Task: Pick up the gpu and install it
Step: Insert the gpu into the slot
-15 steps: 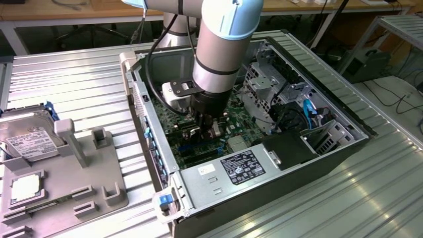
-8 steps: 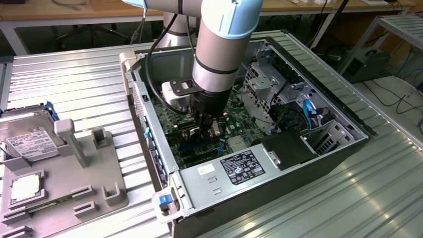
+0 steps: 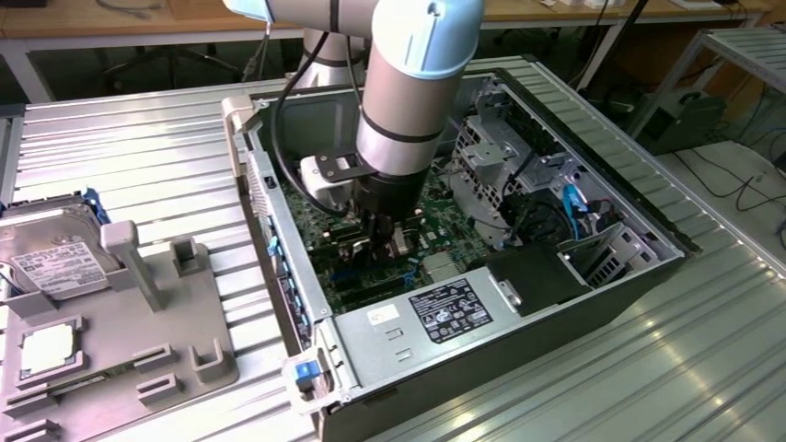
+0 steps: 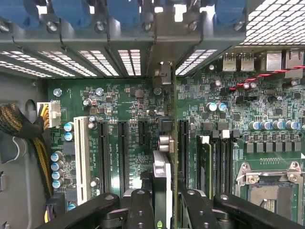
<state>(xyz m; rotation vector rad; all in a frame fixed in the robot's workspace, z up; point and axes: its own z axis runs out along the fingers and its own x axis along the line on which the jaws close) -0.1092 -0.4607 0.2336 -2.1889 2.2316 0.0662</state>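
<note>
Pincer (image 4: 162, 200) is gripping the gpu (image 4: 163, 167) edge-on at lower centre of frame — standing in its motherboard (image 4: 124, 100) slot inside PC case (image 3: 614, 295); hard drive (image 3: 50, 253) is sitting far left on desk (image 3: 147, 157).

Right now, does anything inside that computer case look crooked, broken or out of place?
Nothing stands out. The hand holds the gpu edge-on and upright in its motherboard slot. The computer case lies open on its side, and the cables sit tidily.
</note>
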